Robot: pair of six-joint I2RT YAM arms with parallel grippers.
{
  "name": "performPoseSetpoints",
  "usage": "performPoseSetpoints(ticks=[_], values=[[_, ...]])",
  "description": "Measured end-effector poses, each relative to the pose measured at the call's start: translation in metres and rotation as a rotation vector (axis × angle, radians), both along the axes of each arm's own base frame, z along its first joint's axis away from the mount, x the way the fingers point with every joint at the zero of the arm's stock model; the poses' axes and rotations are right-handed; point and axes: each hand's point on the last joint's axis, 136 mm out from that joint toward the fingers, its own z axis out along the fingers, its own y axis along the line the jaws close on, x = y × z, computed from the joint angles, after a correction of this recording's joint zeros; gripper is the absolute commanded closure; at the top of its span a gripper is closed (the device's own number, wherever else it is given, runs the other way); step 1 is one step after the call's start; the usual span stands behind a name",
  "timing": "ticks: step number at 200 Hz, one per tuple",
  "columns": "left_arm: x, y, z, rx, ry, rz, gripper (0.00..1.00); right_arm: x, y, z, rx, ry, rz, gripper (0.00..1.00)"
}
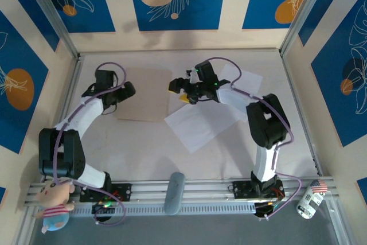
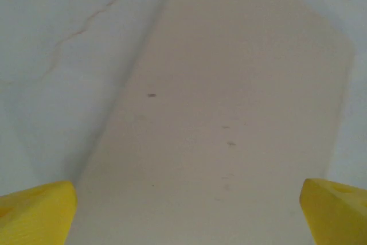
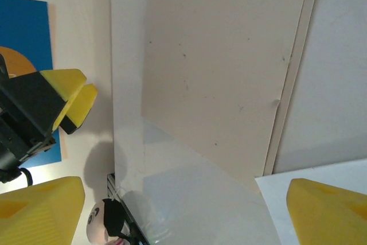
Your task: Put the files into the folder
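Note:
The tan folder lies flat on the table left of centre. One white file lies just right of it. A second file is partly under the right arm. My left gripper hovers at the folder's left edge. In the left wrist view it is open, with the folder spread below its yellow fingertips. My right gripper is over the folder's right edge. In the right wrist view it is open and holds nothing. That view also has the folder and a file corner.
A plush toy sits by the left arm's base. A small can is at the near right and a grey object lies on the front rail. Patterned walls enclose the table on three sides.

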Motion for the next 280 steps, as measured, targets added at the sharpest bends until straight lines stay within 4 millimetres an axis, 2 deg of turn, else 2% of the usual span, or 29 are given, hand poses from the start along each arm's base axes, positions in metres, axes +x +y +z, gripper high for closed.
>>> performPoseSetpoints(ticks=[24, 45, 66, 129, 187, 280], values=[[-0.002, 0.021, -0.027, -0.038, 0.096, 0.029, 0.0, 0.007, 0.014, -0.019, -0.019, 0.045, 0.012, 0.11], [0.0, 0.02, -0.042, -0.076, 0.147, 0.01, 0.0, 0.014, 0.02, -0.029, -0.036, 0.068, 0.014, 0.11], [0.004, 0.016, -0.049, -0.104, 0.168, -0.014, 0.0, 0.02, 0.026, -0.033, -0.051, 0.082, 0.015, 0.11], [0.015, 0.012, -0.054, -0.141, 0.177, -0.047, 0.0, 0.031, 0.041, -0.045, -0.074, 0.106, 0.024, 0.12], [0.014, 0.013, -0.061, -0.161, 0.195, -0.055, 0.0, 0.031, 0.052, -0.058, -0.105, 0.136, 0.038, 0.12], [0.017, 0.011, -0.062, -0.201, 0.197, -0.065, 0.0, 0.023, 0.061, -0.073, -0.184, 0.177, 0.039, 0.12]])
